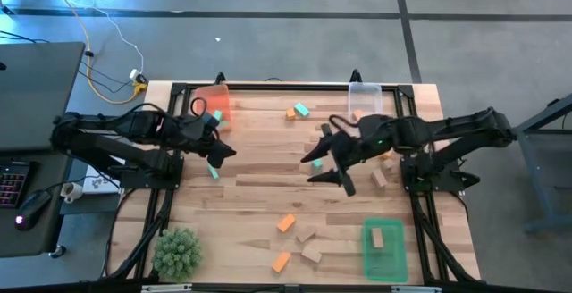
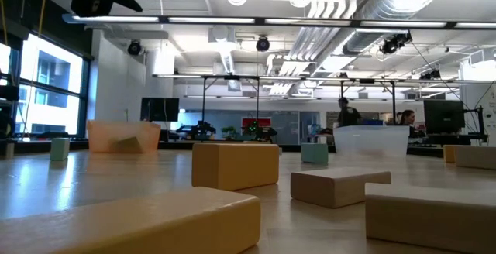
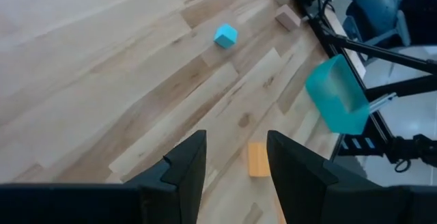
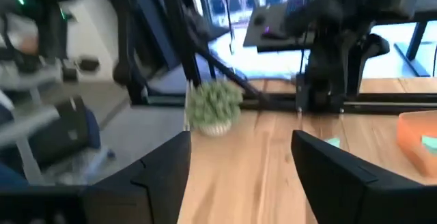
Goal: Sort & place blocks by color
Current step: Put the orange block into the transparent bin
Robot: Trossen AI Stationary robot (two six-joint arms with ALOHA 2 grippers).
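Observation:
Small wooden blocks lie scattered on the table: an orange (image 1: 291,112) and a teal one (image 1: 302,109) at the far middle, two orange (image 1: 286,223) (image 1: 281,262) and two tan (image 1: 307,235) near the front, and tan ones (image 1: 380,179) at the right. One teal block (image 1: 214,171) lies just under my left gripper (image 1: 223,153), which hovers open and empty. My right gripper (image 1: 322,168) hangs open above the table's middle with nothing between its fingers. In the left wrist view an orange block (image 3: 258,159) lies on the table beyond the open fingers.
An orange tray (image 1: 214,104) with a teal block (image 4: 429,142) stands at the far left. A clear tray (image 1: 365,96) is at the far right. A green tray (image 1: 384,248) holding a tan block (image 1: 377,238) is at the near right. A spiky plant (image 1: 176,250) sits at the near left.

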